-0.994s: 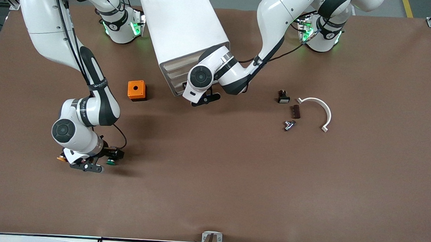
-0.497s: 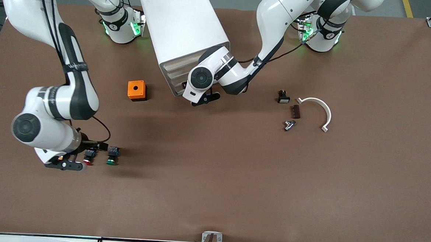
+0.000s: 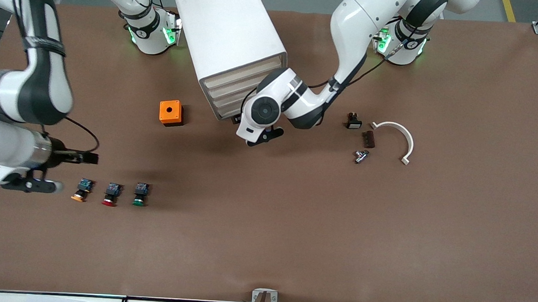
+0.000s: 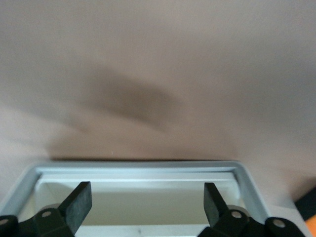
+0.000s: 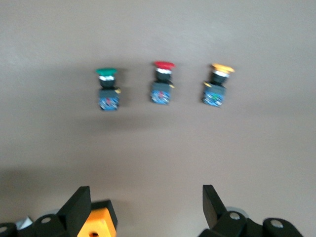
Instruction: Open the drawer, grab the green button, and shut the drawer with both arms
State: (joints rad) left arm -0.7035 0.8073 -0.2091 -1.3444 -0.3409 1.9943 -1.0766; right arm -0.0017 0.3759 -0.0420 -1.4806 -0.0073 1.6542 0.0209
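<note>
Lifted clear since a second ago, the empty, spread right gripper (image 3: 32, 185) leaves the green-capped button (image 3: 139, 201) on the table (image 3: 265, 224). The open left gripper (image 3: 261, 137) hovers beside the cream-fronted bottom drawer (image 3: 234, 113), seemingly shut.

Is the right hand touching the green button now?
Apart. The right wrist view shows bare table between the open right hand and the green button, which stands alone beside the red button.
</note>
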